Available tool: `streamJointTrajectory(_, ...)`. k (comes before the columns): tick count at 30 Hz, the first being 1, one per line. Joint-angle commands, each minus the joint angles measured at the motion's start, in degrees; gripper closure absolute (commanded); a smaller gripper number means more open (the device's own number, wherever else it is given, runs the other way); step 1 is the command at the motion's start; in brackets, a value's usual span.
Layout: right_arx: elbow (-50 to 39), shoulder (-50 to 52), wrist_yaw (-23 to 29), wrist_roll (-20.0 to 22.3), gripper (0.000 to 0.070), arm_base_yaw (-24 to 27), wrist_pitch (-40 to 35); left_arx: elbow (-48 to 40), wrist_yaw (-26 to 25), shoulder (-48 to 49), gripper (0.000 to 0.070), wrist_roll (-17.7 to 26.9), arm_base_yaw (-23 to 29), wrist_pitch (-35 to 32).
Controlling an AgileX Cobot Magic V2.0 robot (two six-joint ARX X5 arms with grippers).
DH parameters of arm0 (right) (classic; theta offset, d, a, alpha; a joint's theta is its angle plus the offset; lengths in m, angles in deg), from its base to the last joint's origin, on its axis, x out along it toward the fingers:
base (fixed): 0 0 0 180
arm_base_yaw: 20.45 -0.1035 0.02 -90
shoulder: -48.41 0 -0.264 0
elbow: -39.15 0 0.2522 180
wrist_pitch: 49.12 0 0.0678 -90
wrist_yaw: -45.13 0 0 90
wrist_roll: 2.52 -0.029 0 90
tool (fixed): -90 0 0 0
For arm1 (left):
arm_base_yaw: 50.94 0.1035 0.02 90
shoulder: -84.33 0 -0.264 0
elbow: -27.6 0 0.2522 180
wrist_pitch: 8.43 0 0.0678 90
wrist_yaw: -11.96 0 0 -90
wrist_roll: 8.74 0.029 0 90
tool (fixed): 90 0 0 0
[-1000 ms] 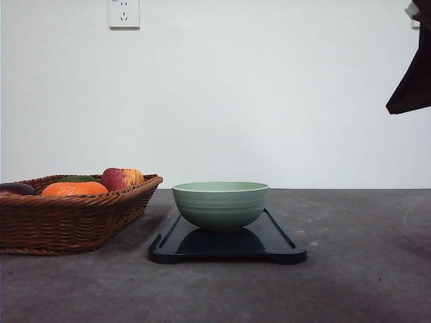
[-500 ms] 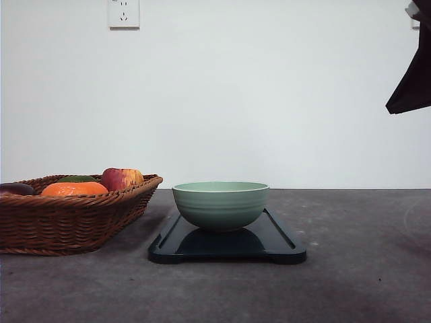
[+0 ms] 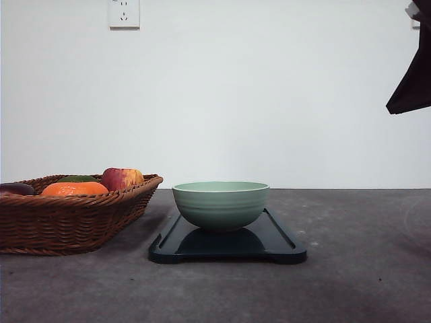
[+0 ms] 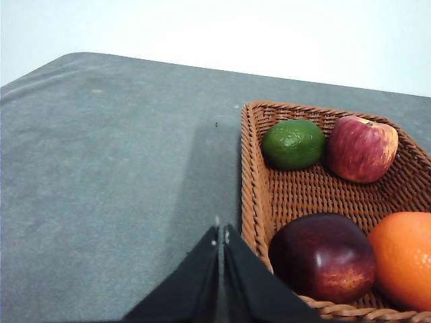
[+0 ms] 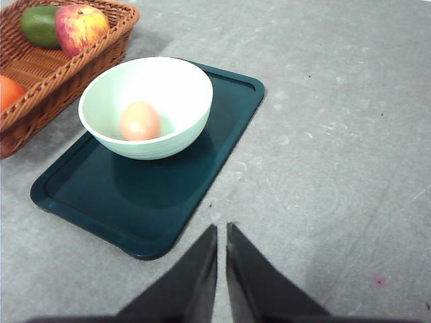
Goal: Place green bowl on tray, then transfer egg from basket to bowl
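From my station the light reads even, soft and bright, all views sharp, with a faint shadow under the green bowl, a dim reflection on the tray, and no harsh glare.

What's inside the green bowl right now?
One egg lies in the green bowl, seen from the right wrist view. In the front view the bowl's wall hides it.

Both end effectors closed, empty
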State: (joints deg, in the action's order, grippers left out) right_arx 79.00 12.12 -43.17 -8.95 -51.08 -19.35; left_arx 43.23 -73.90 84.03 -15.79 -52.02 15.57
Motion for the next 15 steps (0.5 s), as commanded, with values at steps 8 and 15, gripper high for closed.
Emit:
streamJointTrajectory(8,0.26,-0.16,0.11,0.09,0.0685,-0.33,-0.61,-1.11,-0.17,0.07,0.0700,0.52,0.04,0.41)
streamJointTrajectory(15,-1.82,6.00,0.50,5.65,0.0684,5.38,-0.33,-1.11,-0.15,0.07,0.0700,0.52,0.04,0.41)
